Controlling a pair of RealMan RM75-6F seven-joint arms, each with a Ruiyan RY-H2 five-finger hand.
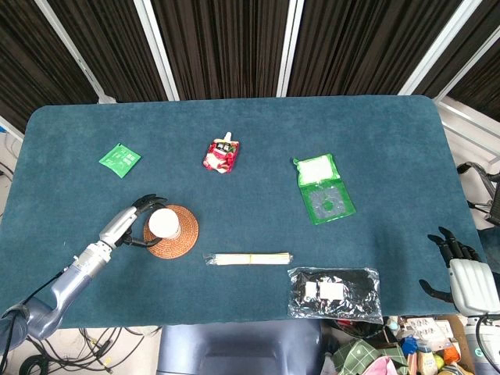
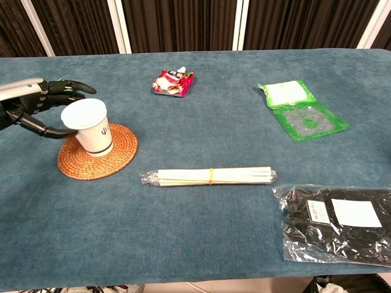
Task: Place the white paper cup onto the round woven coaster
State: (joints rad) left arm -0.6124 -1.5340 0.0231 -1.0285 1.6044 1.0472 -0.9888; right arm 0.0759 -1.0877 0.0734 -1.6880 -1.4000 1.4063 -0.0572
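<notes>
The white paper cup (image 2: 90,126) (image 1: 164,223) stands upright over the round woven coaster (image 2: 98,152) (image 1: 173,232), towards its left part. My left hand (image 2: 46,107) (image 1: 139,220) holds the cup from the left, fingers curled around its upper wall near the rim. Whether the cup's base touches the coaster I cannot tell. My right hand (image 1: 453,256) rests at the table's right front corner with its fingers apart, holding nothing; the chest view does not show it.
A bundle of wooden sticks in clear wrap (image 2: 211,176) lies just right of the coaster. A black packet (image 2: 336,231) sits front right, a green pouch (image 2: 300,110) back right, a red snack pack (image 2: 173,82) at the back, a small green packet (image 1: 119,158) back left.
</notes>
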